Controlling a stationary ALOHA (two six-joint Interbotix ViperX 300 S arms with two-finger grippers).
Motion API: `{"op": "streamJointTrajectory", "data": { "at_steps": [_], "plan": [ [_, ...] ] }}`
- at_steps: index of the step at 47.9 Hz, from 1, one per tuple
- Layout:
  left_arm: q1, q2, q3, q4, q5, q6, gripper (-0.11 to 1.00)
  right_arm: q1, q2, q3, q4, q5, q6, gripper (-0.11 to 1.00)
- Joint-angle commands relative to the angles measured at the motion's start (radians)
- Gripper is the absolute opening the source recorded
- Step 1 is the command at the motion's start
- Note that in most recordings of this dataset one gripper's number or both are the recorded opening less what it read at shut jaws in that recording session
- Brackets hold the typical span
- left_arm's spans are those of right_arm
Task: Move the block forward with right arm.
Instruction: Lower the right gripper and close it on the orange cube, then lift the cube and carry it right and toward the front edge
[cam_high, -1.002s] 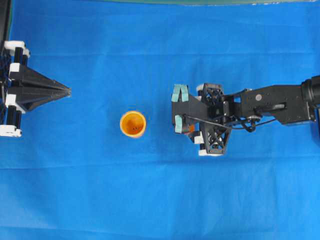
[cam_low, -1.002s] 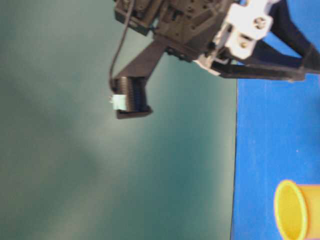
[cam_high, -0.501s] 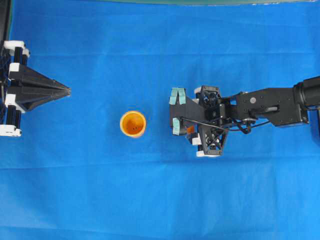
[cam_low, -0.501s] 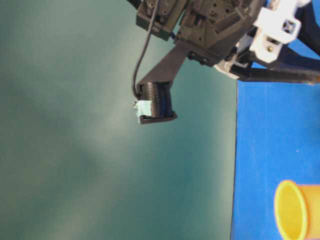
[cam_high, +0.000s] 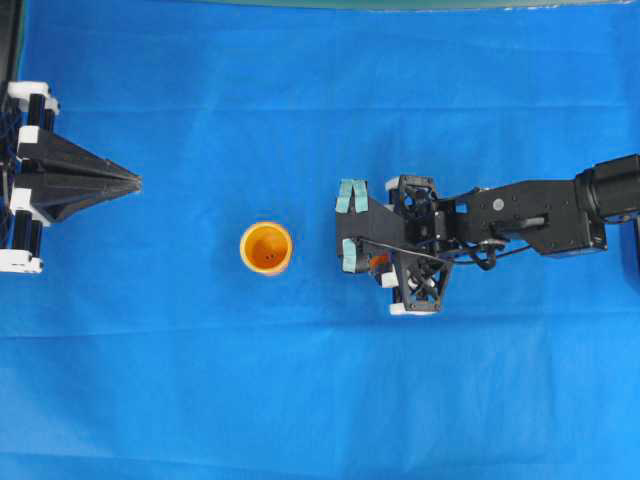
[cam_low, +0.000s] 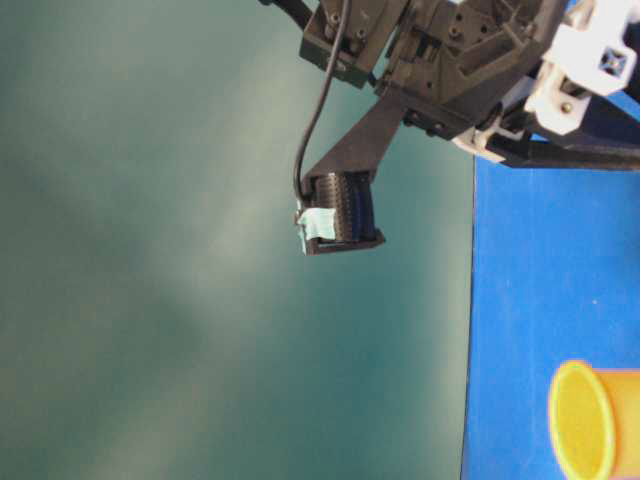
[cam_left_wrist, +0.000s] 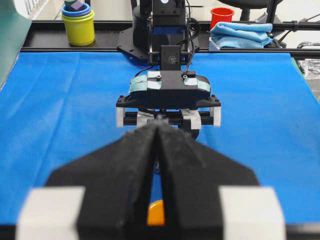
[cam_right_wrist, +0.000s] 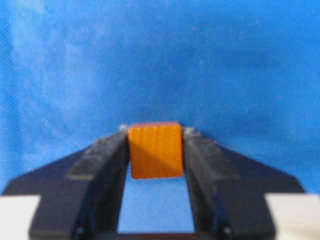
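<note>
The block (cam_right_wrist: 155, 150), a small orange cube, sits between the black fingers of my right gripper (cam_right_wrist: 154, 135), and both fingers touch its sides over the blue cloth. From overhead only a sliver of the block (cam_high: 376, 262) shows under the right arm (cam_high: 500, 210), just right of the orange cup (cam_high: 266, 247). Whether the block rests on the cloth I cannot tell. My left gripper (cam_high: 138, 182) lies at the far left, shut to a point and holding nothing. In the left wrist view the left gripper (cam_left_wrist: 159, 125) faces the right arm (cam_left_wrist: 167, 95).
The orange cup (cam_low: 585, 420) stands between the two arms, and the cup (cam_left_wrist: 156, 214) shows through the slit of the left fingers. Beyond the far table edge are stacked cups (cam_left_wrist: 77, 22), a red cup (cam_left_wrist: 222, 15) and a folded blue cloth (cam_left_wrist: 240, 35).
The right arm has come down. Its fingers have closed in onto the block. The left arm and the cup have not moved.
</note>
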Motion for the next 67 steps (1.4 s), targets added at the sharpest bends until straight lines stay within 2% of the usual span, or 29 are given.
{"op": "streamJointTrajectory", "data": {
  "at_steps": [1,13,30,49,67],
  "plan": [
    [0.002,0.003,-0.032,0.003,-0.003,0.002,0.01,0.008,-0.025,-0.025,0.0,0.014,0.0,0.41],
    [0.002,0.005,-0.032,0.003,-0.002,0.002,0.01,0.021,-0.121,-0.046,0.0,0.1,0.0,0.4],
    [0.002,0.005,-0.034,0.003,0.0,0.002,0.01,0.023,-0.284,-0.075,0.0,0.293,0.002,0.4],
    [0.002,0.005,-0.034,0.003,0.002,0.002,0.01,0.04,-0.396,-0.166,0.002,0.477,0.008,0.4],
    [0.002,0.003,-0.034,0.003,0.002,0.002,0.01,0.127,-0.448,-0.233,0.008,0.56,0.02,0.4]
  ]
}}
